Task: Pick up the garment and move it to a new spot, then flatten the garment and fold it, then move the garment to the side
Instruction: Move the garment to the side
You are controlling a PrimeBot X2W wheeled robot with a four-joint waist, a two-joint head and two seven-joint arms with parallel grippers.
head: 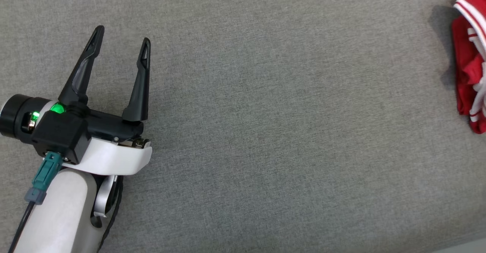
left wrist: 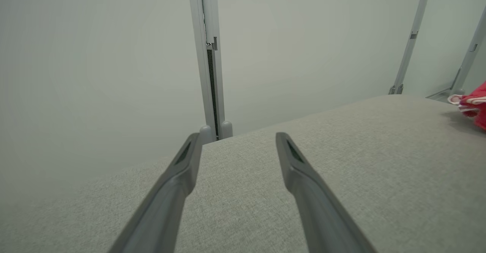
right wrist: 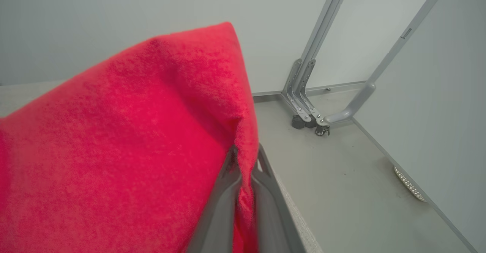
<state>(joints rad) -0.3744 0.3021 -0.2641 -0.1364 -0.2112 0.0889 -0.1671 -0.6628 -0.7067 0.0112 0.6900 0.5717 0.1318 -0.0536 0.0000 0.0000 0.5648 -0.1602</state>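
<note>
Right gripper (right wrist: 246,152) closed tight on fold of red garment (right wrist: 125,139), cloth peaking above fingers; left gripper (head: 122,35) spread wide, holding nothing, over grey surface (head: 265,131); garment bunched at surface's far right edge, well apart from left gripper; judged: pick-up grasp made; relocation, flattening, folding, set-aside all left; heap's long axis runs near-to-far in head view; crumpled, so heading cannot be told.

Bright even light, soft shadow beside garment (head: 461,55), jaws blurred in wrist views
</note>
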